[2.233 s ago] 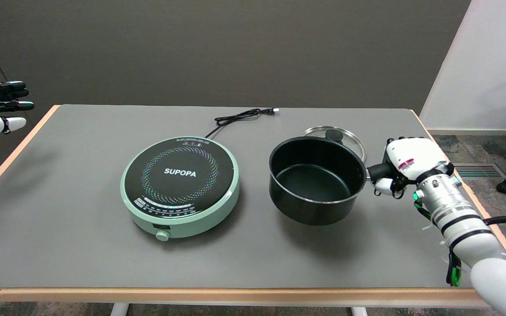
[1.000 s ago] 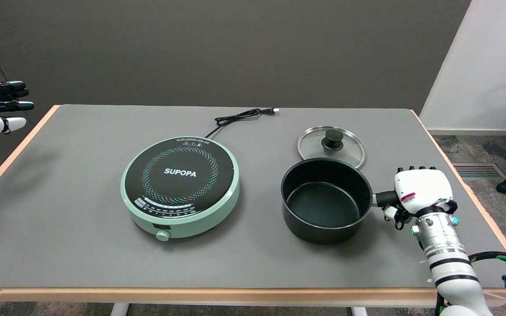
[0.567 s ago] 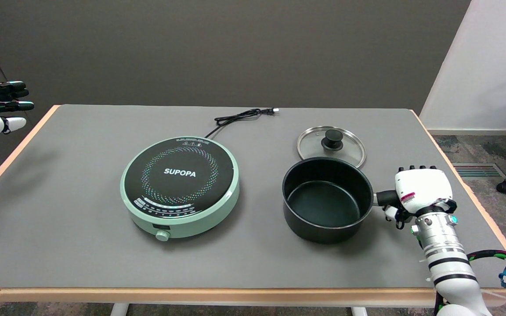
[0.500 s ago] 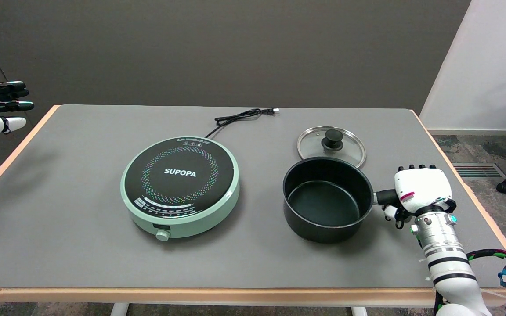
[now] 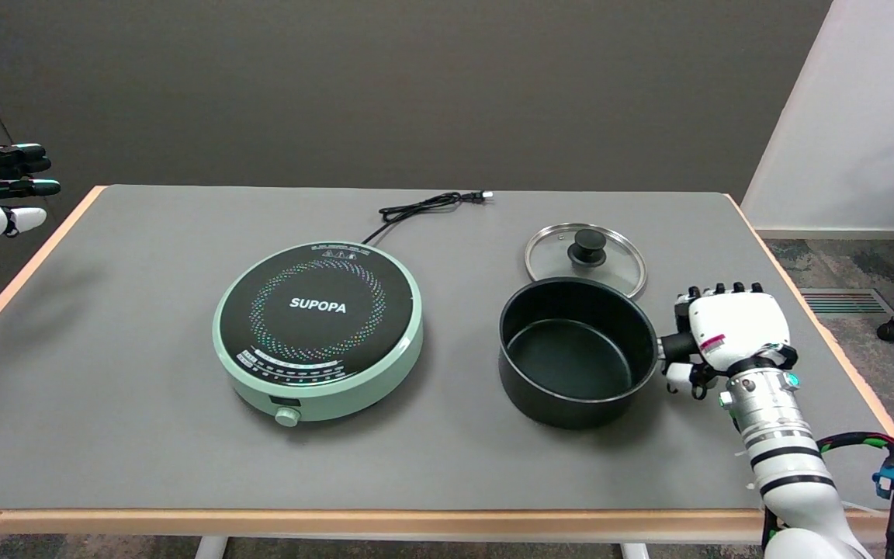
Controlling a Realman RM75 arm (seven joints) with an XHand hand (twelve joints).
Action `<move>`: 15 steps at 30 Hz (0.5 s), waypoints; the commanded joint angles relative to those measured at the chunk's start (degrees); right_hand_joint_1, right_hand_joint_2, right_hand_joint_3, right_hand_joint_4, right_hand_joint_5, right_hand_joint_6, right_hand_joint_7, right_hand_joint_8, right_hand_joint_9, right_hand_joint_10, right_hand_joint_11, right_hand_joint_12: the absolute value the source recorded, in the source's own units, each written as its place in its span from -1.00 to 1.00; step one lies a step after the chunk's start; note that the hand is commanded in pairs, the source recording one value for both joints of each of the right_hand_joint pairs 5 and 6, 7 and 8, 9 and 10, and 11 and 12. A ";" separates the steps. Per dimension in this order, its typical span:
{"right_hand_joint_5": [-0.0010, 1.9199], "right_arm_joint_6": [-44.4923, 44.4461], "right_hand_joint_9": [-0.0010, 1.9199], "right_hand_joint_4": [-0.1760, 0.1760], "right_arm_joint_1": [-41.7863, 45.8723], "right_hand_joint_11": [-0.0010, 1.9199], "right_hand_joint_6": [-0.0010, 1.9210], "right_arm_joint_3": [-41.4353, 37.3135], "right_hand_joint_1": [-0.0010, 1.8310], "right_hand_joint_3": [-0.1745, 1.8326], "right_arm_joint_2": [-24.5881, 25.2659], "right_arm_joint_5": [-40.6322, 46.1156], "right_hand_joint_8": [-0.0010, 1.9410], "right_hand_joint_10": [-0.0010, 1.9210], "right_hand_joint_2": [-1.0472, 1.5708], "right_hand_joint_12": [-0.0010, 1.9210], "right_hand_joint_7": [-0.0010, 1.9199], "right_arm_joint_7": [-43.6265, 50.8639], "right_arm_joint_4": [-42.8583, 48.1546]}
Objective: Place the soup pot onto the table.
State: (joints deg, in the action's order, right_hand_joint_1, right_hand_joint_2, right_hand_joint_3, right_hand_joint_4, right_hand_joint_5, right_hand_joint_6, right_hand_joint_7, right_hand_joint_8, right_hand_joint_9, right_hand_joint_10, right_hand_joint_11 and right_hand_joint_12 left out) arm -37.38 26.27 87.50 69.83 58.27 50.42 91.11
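At the lower right of the frame, the white right arm (image 5: 784, 450) is being extended up from the near table edge, with a black and green cable bundle (image 5: 885, 473) looped beside it at the frame's right border. Just above it, the right hand (image 5: 715, 341) is being held at the right side of the soup pot (image 5: 575, 353). The pot's short black handle (image 5: 672, 347) is being covered by the hand, with the fingers (image 5: 715, 289) partly uncurled above it and the thumb below; whether the handle is actually being gripped or only touched cannot be told.

The soup pot is being supported upright and uncovered by the grey table (image 5: 144, 435), right of centre in the frame, its dark inside showing. To the left of it, apart from it, a round mint-green induction cooker (image 5: 319, 326) marked SUPOPA is being shown left of the frame's centre, its knob (image 5: 287, 416) facing the near edge.

Just behind the pot, a glass lid (image 5: 587, 260) with a black knob is being seen flat on the table, its near rim partly hidden by the pot. Farther back, a black power cord (image 5: 424, 206) is being trailed from the cooker toward the table's far edge.
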 commanded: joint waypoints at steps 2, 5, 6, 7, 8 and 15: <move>-0.37 2.55 -0.37 1.00 -0.76 -0.37 -0.37 -0.79 -0.02 0.70 -0.36 -0.07 -0.37 -0.37 -0.30 -0.37 -0.37 -0.06 0.99; -0.65 3.04 -0.65 0.69 -0.44 -0.65 -0.65 -1.68 0.09 0.39 -0.13 -0.07 -0.65 -0.65 -0.38 -0.65 -0.65 -0.05 2.01; -0.62 3.12 -0.62 0.17 -0.07 -0.62 -0.62 -2.20 0.11 0.37 -0.04 -0.07 -0.62 -0.62 -0.40 -0.62 -0.62 -0.06 2.63; -0.58 3.19 -0.58 0.11 0.25 -0.58 -0.58 -2.67 0.13 0.32 0.11 0.00 -0.59 -0.58 -0.42 -0.58 -0.58 -0.06 3.47; -0.56 3.27 -0.56 0.15 0.50 -0.56 -0.56 -2.94 0.15 0.30 0.12 -0.06 -0.56 -0.56 -0.48 -0.56 -0.56 -0.06 4.05; -0.61 4.15 -0.61 0.14 2.82 -0.61 -0.61 -5.70 0.19 0.37 -0.11 -0.14 -0.61 -0.61 -0.62 -0.61 -0.61 -0.06 12.15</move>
State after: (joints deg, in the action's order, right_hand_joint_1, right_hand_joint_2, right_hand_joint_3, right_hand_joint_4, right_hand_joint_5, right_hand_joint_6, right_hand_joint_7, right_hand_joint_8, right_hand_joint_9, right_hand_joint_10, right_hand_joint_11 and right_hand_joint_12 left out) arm -35.22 26.24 86.08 69.71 58.20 50.37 93.32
